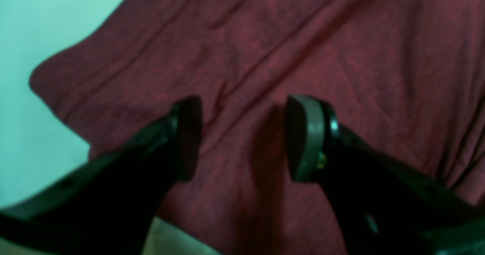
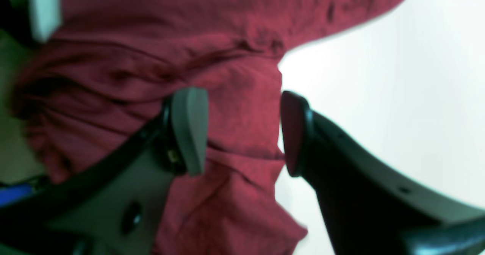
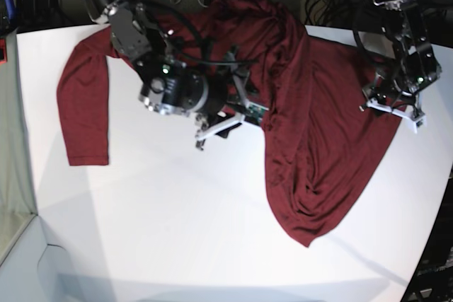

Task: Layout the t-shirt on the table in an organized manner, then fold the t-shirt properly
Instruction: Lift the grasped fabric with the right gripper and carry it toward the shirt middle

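Both pincers gape over the rumpled maroon t-shirt point(image 3: 311, 125)

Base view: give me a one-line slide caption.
Maroon t-shirt sprawls unfolded across the white table, one sleeve stretched out, both open tools, right and left, at its edges.

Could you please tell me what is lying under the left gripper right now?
Under the open left gripper lies wrinkled t-shirt fabric; white table shows beside it. Whatever is beneath the cloth is covered.
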